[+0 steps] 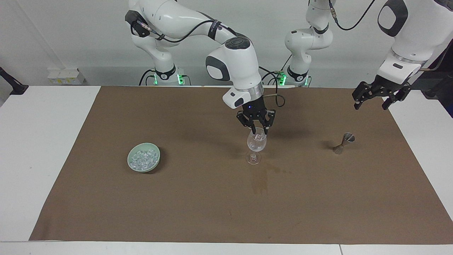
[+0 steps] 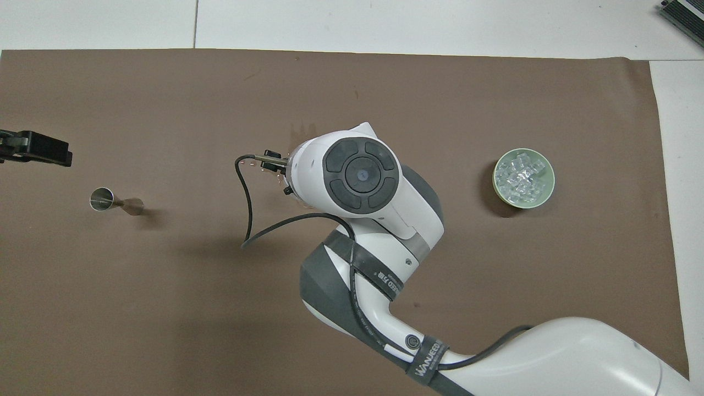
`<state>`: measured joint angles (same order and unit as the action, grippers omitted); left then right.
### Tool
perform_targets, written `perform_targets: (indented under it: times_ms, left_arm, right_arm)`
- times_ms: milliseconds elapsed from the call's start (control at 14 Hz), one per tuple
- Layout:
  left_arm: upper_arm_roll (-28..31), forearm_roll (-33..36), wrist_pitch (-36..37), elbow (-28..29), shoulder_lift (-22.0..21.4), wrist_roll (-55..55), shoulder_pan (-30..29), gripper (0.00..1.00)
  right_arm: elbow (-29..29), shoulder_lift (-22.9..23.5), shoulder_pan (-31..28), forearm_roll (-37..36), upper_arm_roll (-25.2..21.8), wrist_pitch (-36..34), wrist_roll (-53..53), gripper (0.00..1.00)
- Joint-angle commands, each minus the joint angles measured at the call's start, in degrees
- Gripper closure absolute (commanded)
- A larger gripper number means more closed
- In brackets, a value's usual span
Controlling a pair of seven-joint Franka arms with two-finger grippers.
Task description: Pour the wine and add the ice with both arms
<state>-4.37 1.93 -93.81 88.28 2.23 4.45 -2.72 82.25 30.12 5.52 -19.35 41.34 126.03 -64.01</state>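
A clear wine glass stands upright mid-mat. My right gripper hangs at a slant just over its rim, open, with nothing between its fingertips. One ice cube lies inside the glass's bowl. More ice fills a pale green bowl toward the right arm's end. In the overhead view the right arm's wrist hides the glass and the gripper. My left gripper waits open in the air over the mat's edge at the left arm's end.
A small steel jigger stands on the brown mat toward the left arm's end, under the left gripper's side. A dark wet stain marks the mat just farther from the robots than the glass.
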Motion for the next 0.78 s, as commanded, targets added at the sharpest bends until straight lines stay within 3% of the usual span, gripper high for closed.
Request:
perform_targets:
  times_ms: [0,285,428,570,713]
  left_arm:
    - [-0.28,1.15,-0.49,-1.00,0.67,-0.67,-0.36,0.00]
    - [-0.28,1.15,-1.02,-1.00,0.67,-0.67,-0.36,0.00]
    - [-0.28,1.06,-1.02,-1.00,0.67,-0.67,-0.36,0.00]
    - [-0.28,0.89,-1.02,-1.00,0.67,-1.10,-0.36,0.00]
    - [-0.28,0.97,-1.02,-1.00,0.59,-1.72,-0.36,0.00]
  right_arm:
    - [-1.13,1.35,-0.25,-1.74,1.02,0.80,-1.73,0.53]
    - [-1.47,1.26,-0.25,-1.83,1.02,0.71,-1.82,0.49]
    - [-3.05,0.73,-0.33,-1.83,1.72,0.10,-1.82,0.30]
    - [-4.03,-0.49,-0.77,-2.09,1.38,-0.61,-1.73,0.00]
    - [-4.03,-3.39,-1.12,-2.27,0.15,-1.22,-0.94,0.00]
